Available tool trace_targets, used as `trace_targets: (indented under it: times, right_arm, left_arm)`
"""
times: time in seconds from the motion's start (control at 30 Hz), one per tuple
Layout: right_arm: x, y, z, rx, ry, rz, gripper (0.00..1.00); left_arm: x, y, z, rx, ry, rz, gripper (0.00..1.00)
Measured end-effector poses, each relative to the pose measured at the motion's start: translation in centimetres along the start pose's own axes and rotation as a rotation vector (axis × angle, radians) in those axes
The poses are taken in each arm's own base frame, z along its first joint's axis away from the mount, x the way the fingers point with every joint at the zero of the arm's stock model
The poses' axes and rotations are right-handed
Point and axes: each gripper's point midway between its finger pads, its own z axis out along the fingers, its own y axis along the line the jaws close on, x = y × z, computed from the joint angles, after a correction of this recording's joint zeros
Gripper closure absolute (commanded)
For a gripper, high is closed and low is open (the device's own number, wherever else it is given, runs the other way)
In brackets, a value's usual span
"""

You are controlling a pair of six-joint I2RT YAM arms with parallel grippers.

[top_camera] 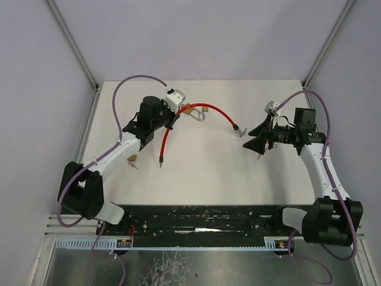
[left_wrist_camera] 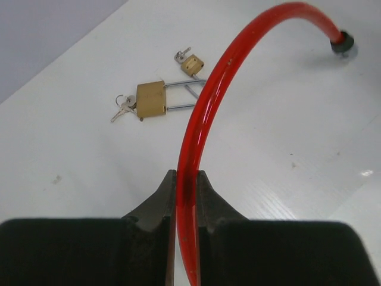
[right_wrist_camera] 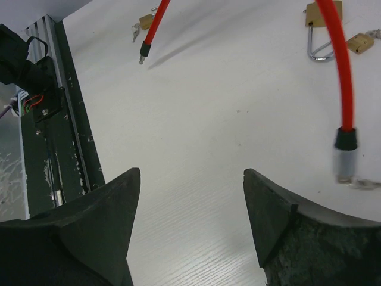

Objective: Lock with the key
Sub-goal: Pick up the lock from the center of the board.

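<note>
My left gripper (left_wrist_camera: 186, 186) is shut on a red cable (left_wrist_camera: 205, 101), which arcs up off the table to a black-capped metal end (left_wrist_camera: 344, 44). Beyond it lies a large brass padlock (left_wrist_camera: 150, 99) with its long shackle standing out of the body and a key (left_wrist_camera: 122, 109) on a ring at its base. A small brass padlock (left_wrist_camera: 192, 64) with its own key lies beside the shackle. In the top view my left gripper (top_camera: 171, 124) holds the cable (top_camera: 217, 110) just left of the padlock (top_camera: 188, 110). My right gripper (right_wrist_camera: 191, 176) is open and holds nothing, right of the cable's capped end (right_wrist_camera: 345, 152).
Another small brass padlock (top_camera: 132, 158) lies near the cable's other end (top_camera: 161, 163), front left. The black rail (right_wrist_camera: 59, 155) at the table's near edge runs along the left of the right wrist view. Grey walls with metal posts (top_camera: 89, 77) enclose the table.
</note>
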Motion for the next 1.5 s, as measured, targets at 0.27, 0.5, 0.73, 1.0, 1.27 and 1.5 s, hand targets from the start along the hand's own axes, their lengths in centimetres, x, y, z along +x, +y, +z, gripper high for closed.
trace_targets:
  times: [0.27, 0.5, 0.73, 1.0, 1.27, 1.5]
  right_arm:
    - [-1.7, -2.9, 0.7, 0.0, -0.013, -0.091, 0.0]
    - [-5.4, -5.1, 2.7, -0.025, -0.032, -0.25, 0.0]
    - [-5.7, -6.0, 4.9, 0.015, 0.018, -0.233, 0.13]
    - [-5.4, -7.4, 4.9, 0.093, 0.048, -0.214, 0.5]
    - [-4.7, -7.0, 5.0, 0.085, 0.082, -0.227, 1.0]
    - [-7.9, -6.8, 3.4, 0.129, 0.124, -0.36, 1.0]
  left_arm:
    - [-4.0, -2.0, -2.6, 0.026, -0.135, -0.056, 1.0]
    - [-5.5, -4.2, -4.1, 0.079, -0.185, -0.109, 1.0]
    - [-7.2, -5.4, -5.7, 0.107, -0.233, -0.156, 1.0]
    - [-7.9, -6.2, -6.4, 0.141, -0.266, -0.2, 1.0]
    - [-7.4, -6.9, -6.7, 0.161, -0.268, -0.236, 0.95]
    - [-7.5, -7.3, -7.2, 0.176, -0.292, -0.259, 0.4]
